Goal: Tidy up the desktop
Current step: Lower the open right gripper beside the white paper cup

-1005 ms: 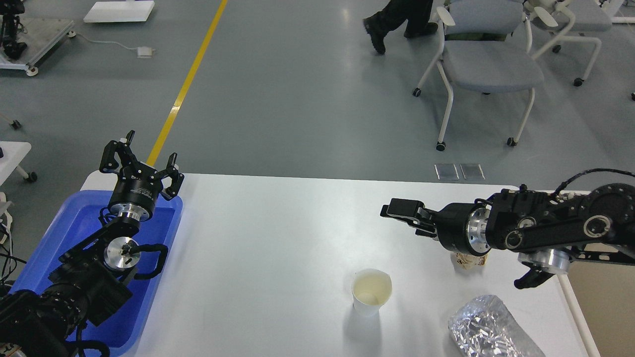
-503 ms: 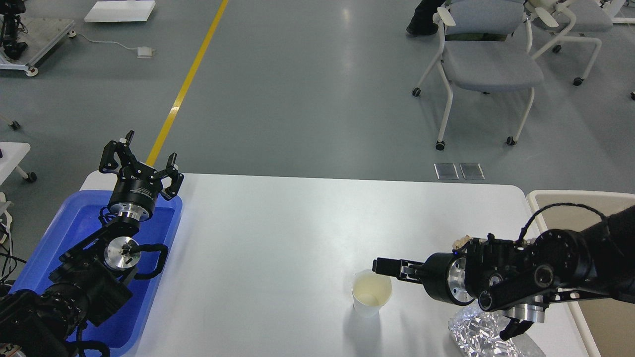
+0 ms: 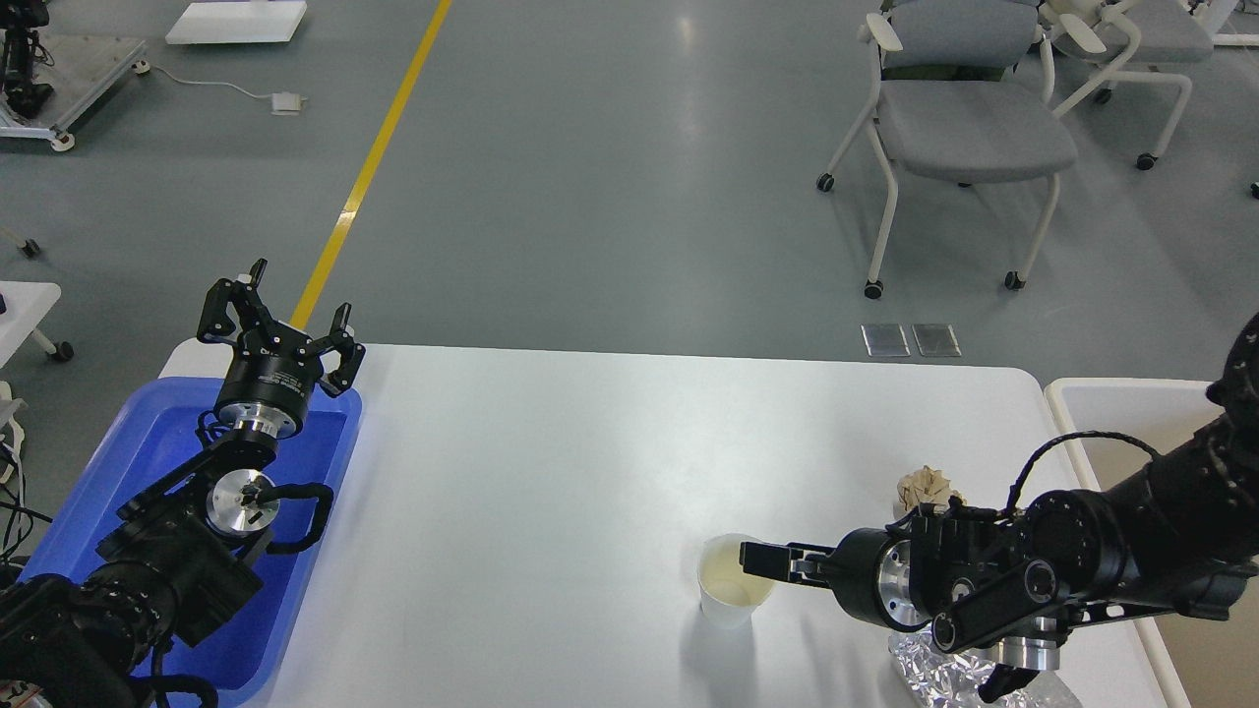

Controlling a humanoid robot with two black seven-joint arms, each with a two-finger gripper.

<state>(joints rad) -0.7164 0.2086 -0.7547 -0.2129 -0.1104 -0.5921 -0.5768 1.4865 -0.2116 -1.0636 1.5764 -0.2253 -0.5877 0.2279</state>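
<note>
Desktop: the glossy white desktop [image 3: 551, 492] fills the middle of your view, with the blue tray [image 3: 148, 452] at its left end and a white-rimmed bin [image 3: 1072, 403] off its right end.
Left gripper: your left gripper [image 3: 280, 329] is held up over the far end of the blue tray, fingers spread apart and holding nothing.
Right gripper: your right gripper [image 3: 757, 560] reaches in low from the right, its tip at the near-right rim of the paper cup [image 3: 730, 588]. It shows edge-on and dark, so you cannot tell whether the fingers are parted or closed on the rim.
Paper cup: it stands upright on the right half of the desktop, with a pale residue visible inside.
Crumpled paper: a small tan wad [image 3: 927, 488] lies on the desktop behind your right arm, near the right edge.
Foil: a crinkled silver bundle [image 3: 934, 678] lies at the near-right corner, partly hidden under your right arm.
Beyond the table: a grey chair [image 3: 969, 128] stands on the floor, well apart from the desktop.
</note>
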